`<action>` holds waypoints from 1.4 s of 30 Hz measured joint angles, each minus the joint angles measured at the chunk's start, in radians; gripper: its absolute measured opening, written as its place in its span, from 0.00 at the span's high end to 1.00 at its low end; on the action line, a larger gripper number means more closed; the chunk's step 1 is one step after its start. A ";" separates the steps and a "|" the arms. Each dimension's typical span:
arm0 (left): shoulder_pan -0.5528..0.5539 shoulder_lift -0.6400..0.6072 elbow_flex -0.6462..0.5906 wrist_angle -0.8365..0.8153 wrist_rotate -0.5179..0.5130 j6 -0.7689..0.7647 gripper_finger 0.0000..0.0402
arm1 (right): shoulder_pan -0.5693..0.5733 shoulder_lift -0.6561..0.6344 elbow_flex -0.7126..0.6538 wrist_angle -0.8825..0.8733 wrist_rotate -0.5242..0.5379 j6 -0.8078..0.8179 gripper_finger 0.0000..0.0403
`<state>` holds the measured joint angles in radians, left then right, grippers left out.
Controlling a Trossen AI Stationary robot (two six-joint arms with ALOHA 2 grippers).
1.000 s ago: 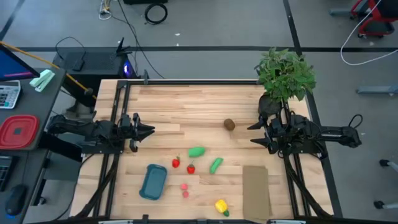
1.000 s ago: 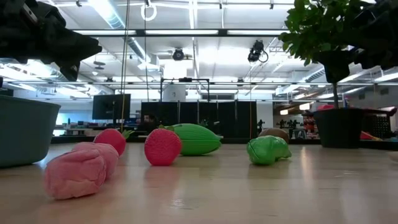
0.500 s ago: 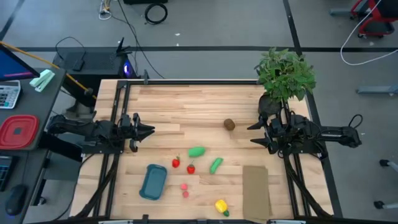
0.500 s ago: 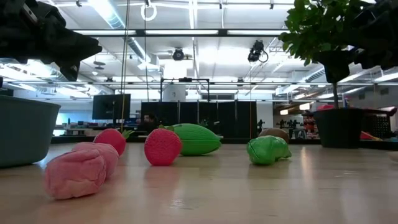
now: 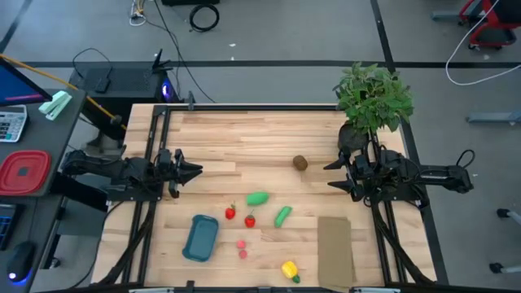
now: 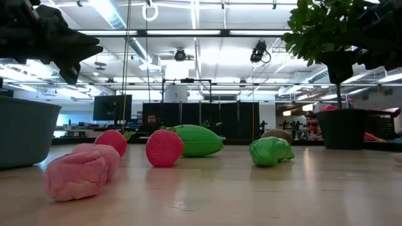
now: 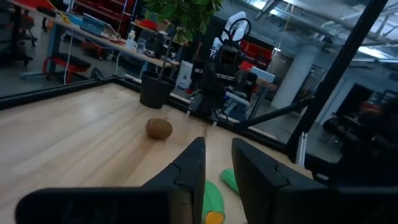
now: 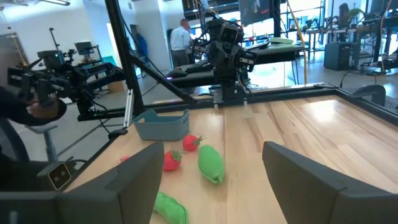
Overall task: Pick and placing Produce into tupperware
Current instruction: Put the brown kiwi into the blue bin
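The pale wooden plank tabletop (image 5: 244,138) carried all the produce loose, and nothing lay in the small blue-teal rectangular plastic tupperware (image 5: 200,238), which sat near the front edge on the left half.

The left end effector (image 5: 195,170) hung over the tabletop's left edge, holding nothing. Its two dark fingers (image 7: 193,168) stood close together with only a narrow gap between them. The right end effector (image 5: 332,174) hung over the right side, just in front of the leafy green potted plant (image 5: 373,98). Its fingers (image 8: 298,168) were spread wide apart and empty.

Between the two arms lay the toys. A small brown round piece (image 5: 300,163) sat alone toward the middle of the tabletop, well apart from the others. Nearer the front, a bright green oval piece (image 5: 258,198) lay just beside two small red strawberry-like pieces (image 5: 231,213) (image 5: 250,220), with a darker green elongated piece (image 5: 282,216) to their right. Two small pink pieces (image 5: 242,243) (image 5: 243,254) lay just beside each other to the right of the tupperware. A yellow piece with a green tip (image 5: 290,269) lay close to the front edge, just beside a flat brown cardboard rectangle (image 5: 334,249).

Off the tabletop to the left, a red square container (image 5: 23,172) rested on a dark side desk (image 5: 32,130).
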<state>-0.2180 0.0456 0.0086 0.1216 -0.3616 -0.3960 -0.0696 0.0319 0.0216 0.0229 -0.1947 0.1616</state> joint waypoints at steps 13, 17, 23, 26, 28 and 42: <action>0.003 0.000 0.000 0.001 -0.007 -0.092 0.78 | 0.000 0.000 0.000 0.000 0.000 0.000 0.30; 0.003 0.000 0.000 -0.002 -0.020 0.011 0.78 | 0.000 0.000 0.000 0.000 0.000 0.000 0.30; 0.003 0.000 0.000 -0.013 -0.020 0.015 0.81 | 0.000 0.000 0.000 0.000 0.000 -0.001 0.30; 0.002 0.000 0.000 0.002 -0.020 0.083 0.82 | 0.000 0.000 0.000 0.000 0.000 -0.005 0.30; -0.003 0.000 0.000 0.005 -0.020 0.101 0.83 | 0.000 0.000 0.000 0.000 0.001 -0.005 0.30; -0.018 0.055 0.100 0.032 -0.003 0.217 0.76 | 0.000 0.000 0.000 0.002 0.019 0.018 0.30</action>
<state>-0.2359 0.1007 0.1082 0.1537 -0.3651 -0.1786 -0.0700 0.0319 0.0216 0.0249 -0.1757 0.1795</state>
